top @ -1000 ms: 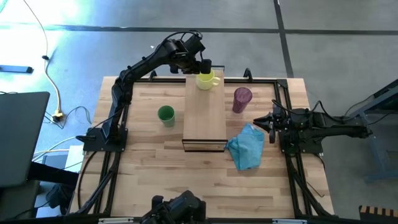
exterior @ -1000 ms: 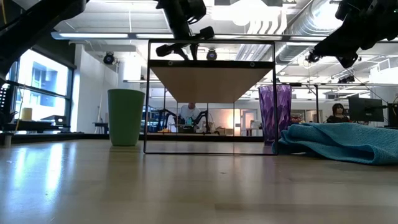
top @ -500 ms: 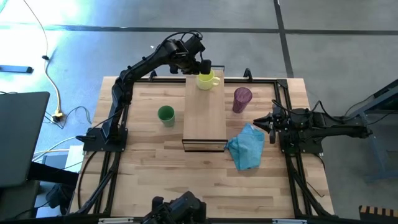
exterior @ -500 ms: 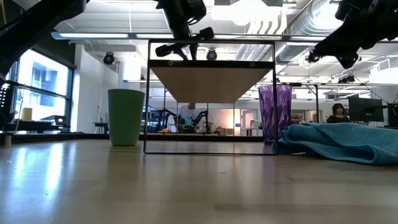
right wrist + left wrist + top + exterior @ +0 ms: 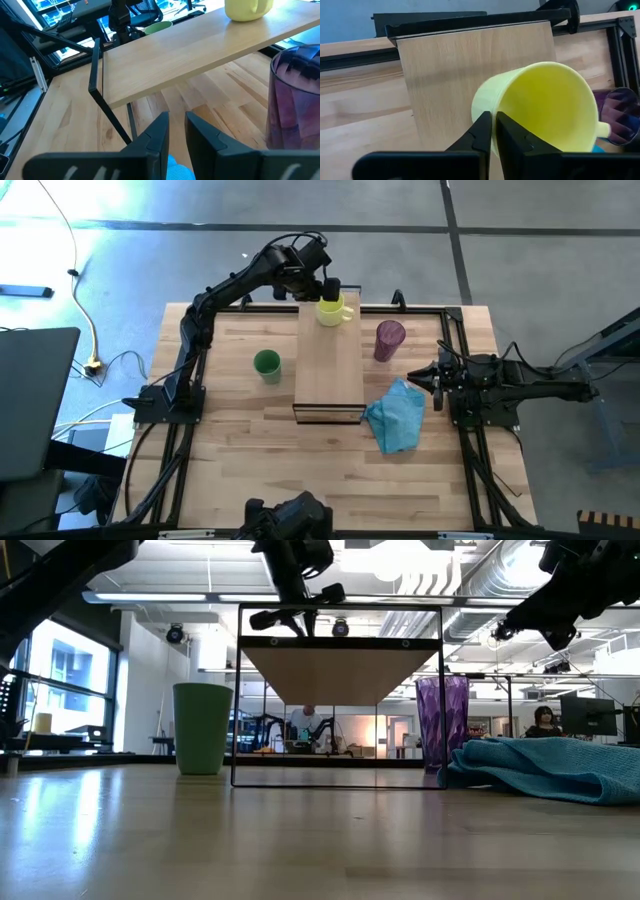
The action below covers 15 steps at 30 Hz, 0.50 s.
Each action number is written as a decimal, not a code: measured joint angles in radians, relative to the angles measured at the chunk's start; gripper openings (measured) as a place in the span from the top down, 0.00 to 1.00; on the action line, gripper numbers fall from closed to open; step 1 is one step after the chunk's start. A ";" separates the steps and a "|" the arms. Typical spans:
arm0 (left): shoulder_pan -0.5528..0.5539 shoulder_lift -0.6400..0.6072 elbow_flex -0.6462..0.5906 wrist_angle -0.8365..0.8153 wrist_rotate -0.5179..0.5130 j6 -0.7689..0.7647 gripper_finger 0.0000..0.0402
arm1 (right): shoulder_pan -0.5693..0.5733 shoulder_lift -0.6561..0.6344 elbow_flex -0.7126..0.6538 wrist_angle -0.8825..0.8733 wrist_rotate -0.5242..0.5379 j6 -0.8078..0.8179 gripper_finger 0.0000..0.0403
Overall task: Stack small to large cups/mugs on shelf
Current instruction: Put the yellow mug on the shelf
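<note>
High view: the left arm reaches from its base at the bench's (image 5: pixel 250 470) left edge up and across to the far end of the shelf (image 5: pixel 328 370), its left hand (image 5: pixel 328 288) at the yellow mug (image 5: pixel 333 309). The left wrist view shows that hand's fingers (image 5: pixel 481 131) drawn almost together, beside the mug's rim; whether they pinch the wall I cannot tell. The mug stands at the shelf's far end, and from the right wrist view it sits upright with its handle showing toward the purple tumbler's side. The shelf is a long board whose length runs from the near side of the bench to the far side, raised on a thin dark frame. The small green cup (image 5: pixel 266 363) stands upright on the bench to the shelf's left, apart from it. The purple tumbler (image 5: pixel 389 339) stands upright on the bench just right of the shelf, mouth up. The right arm is folded back at the bench's right edge, its right hand (image 5: pixel 418 376) held well above the bench and pointing toward the shelf with fingers (image 5: pixel 157 134) narrowly parted and holding nothing, near a crumpled blue cloth (image 5: pixel 396 414) that lies by the shelf's near right corner.
</note>
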 joint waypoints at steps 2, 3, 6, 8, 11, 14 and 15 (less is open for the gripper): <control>-0.003 0.000 0.000 -0.004 -0.001 -0.004 0.99 | 0.000 0.000 0.000 0.000 0.000 0.000 0.87; -0.005 0.000 0.000 -0.007 -0.004 -0.007 0.99 | 0.000 0.000 0.000 0.000 0.000 0.000 0.87; -0.005 0.000 0.000 -0.008 -0.018 -0.025 0.99 | 0.000 0.000 0.000 0.000 0.000 0.000 0.87; -0.005 0.000 0.000 -0.009 -0.022 -0.041 0.98 | 0.000 0.000 0.000 0.000 0.000 0.000 0.87; -0.005 0.000 0.000 -0.009 -0.029 -0.070 0.97 | 0.000 0.000 0.000 0.000 0.000 0.000 0.87; -0.005 0.000 0.000 -0.009 -0.030 -0.092 0.99 | 0.000 0.000 0.000 0.000 0.000 0.000 0.87; -0.005 0.000 0.000 -0.009 -0.031 -0.100 0.99 | 0.000 0.000 0.000 0.000 0.000 0.000 0.87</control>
